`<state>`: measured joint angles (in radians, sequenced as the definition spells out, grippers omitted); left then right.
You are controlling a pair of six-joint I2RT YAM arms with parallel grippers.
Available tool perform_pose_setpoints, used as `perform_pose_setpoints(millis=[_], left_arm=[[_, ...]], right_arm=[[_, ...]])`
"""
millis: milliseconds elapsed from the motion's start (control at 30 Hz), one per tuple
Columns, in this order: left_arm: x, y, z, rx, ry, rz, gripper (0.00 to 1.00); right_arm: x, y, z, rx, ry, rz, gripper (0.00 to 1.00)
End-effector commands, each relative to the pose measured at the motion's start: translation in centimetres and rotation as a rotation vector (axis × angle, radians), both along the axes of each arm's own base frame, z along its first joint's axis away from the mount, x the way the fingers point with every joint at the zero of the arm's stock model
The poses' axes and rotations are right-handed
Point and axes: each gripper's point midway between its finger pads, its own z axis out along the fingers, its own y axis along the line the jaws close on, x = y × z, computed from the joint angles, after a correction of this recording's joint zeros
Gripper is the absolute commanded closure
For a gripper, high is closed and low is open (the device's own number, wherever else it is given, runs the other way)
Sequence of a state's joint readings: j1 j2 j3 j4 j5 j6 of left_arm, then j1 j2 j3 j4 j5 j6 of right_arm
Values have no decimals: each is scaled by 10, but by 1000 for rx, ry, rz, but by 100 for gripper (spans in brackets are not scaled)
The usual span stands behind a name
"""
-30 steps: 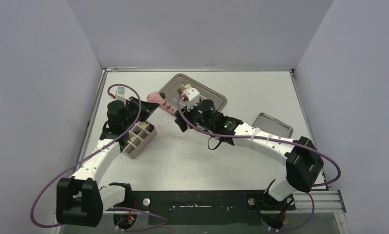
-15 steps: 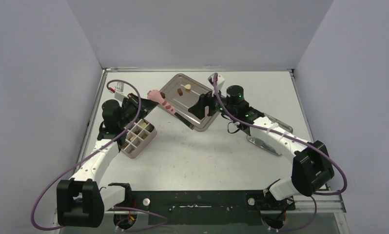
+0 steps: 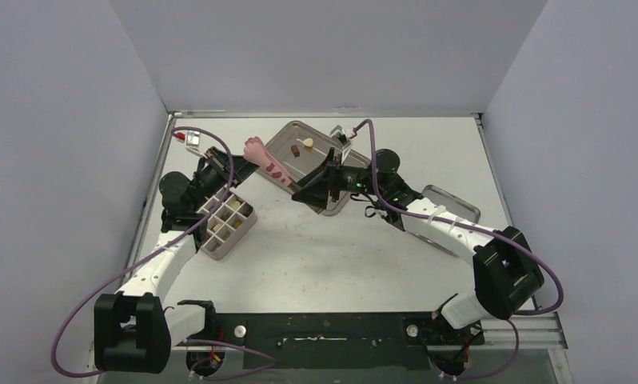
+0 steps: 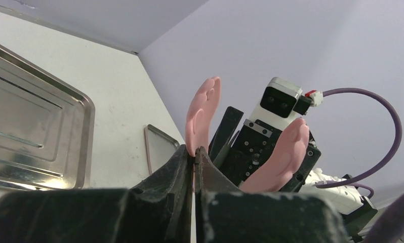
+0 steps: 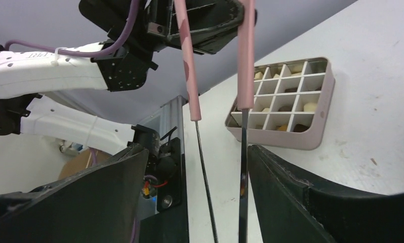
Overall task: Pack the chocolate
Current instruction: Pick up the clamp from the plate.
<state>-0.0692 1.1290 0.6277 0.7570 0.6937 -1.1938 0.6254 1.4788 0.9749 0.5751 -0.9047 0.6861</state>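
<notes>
left gripper (image 4: 194, 157): pressed shut, pinching the pink tongs (image 4: 202, 109)
right gripper (image 5: 199, 152): jaws spread wide, the tongs' metal tips between them
chocolate (image 5: 310, 106): chunks in grid box (image 5: 286, 139)

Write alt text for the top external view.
The left pincer, shut on pink tongs, aims them at a metal tray holding a brown chocolate and a cream chocolate; the open right pincer is at its near edge. A pink gridded box sits left of it.

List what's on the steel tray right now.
Toward the far side of the tray lie a brown chocolate piece and a cream chocolate piece, close together. The right gripper covers the tray's near corner in the top view, so anything there is hidden.
</notes>
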Motion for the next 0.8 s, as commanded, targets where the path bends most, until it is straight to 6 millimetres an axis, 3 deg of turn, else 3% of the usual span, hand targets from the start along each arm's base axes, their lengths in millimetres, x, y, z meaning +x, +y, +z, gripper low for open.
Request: perform_pose_setpoints(millis=[0, 233, 367, 767], left_arm=[[-11, 1, 20, -22, -95, -15, 100], [-11, 5, 21, -36, -102, 17, 100], [-14, 8, 26, -81, -116, 36, 100], [-18, 17, 33, -184, -117, 81, 100]], right_arm=[[-11, 12, 31, 75, -89, 36, 29], [-11, 16, 32, 95, -54, 8, 37], [-7, 19, 25, 80, -42, -29, 25], [-4, 28, 23, 129, -3, -33, 27]])
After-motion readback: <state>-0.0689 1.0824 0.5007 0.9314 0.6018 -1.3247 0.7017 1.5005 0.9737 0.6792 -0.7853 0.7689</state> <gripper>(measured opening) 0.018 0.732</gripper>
